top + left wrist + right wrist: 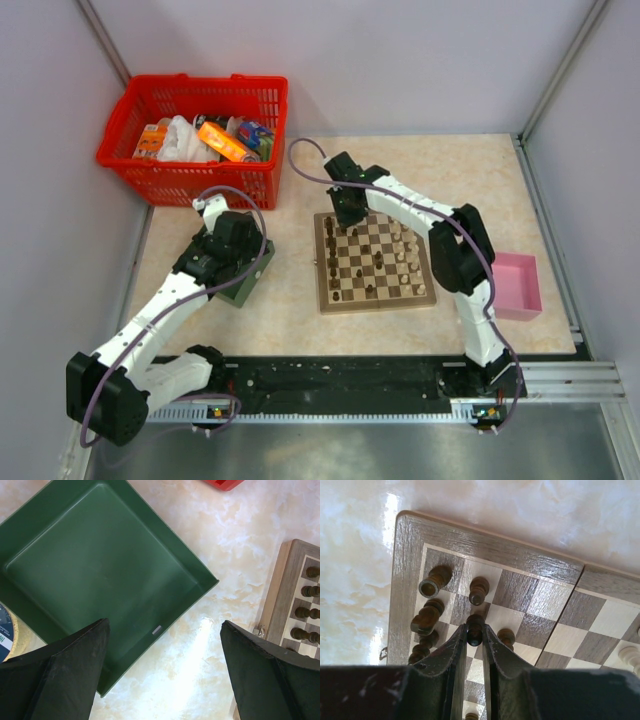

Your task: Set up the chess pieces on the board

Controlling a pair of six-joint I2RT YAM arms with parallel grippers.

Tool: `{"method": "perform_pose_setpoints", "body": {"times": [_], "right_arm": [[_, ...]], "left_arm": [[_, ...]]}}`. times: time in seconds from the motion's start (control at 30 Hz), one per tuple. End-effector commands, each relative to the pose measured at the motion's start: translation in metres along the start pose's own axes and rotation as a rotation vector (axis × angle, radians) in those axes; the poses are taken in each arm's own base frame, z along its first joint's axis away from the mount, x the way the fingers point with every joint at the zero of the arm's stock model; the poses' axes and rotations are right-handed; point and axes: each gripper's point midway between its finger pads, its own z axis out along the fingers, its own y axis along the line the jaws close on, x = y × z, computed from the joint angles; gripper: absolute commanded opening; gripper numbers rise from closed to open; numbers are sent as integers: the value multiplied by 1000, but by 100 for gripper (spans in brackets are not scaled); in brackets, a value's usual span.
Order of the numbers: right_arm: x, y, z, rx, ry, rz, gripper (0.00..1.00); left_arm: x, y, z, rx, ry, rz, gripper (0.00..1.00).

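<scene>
Over the far-left corner of the chessboard [520, 560], the right gripper [475, 631] is clamped on a dark piece [474, 622] amid other dark pieces [431, 581]. Placement appears in hand; next, it likely needs lowering upright onto its square, then release. The left gripper [165, 625] hangs spread wide above the green tray [100, 565].

We can read no words or numbers anywhere. The packets [222, 140] in the red basket [190, 182] carry print too small for us, and the grey tag [157, 629] on the green tray [100, 570] is blurred.
</scene>
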Motion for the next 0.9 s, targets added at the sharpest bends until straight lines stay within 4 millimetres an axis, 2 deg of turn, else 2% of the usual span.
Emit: {"method": "perform_pose_setpoints", "body": {"times": [0.0,0.43,0.87], "right_arm": [[-21,11,-3,-26,-55,13,17],[-17,13,5,-35,-35,16,18],[-16,13,5,-37,-35,19,19]], "left_arm": [[-17,-7,-3,20,-46,-35,97],[-16,-6,-4,17,-45,-36,97],[-16,-9,-3,25,-41,-34,97]]}}
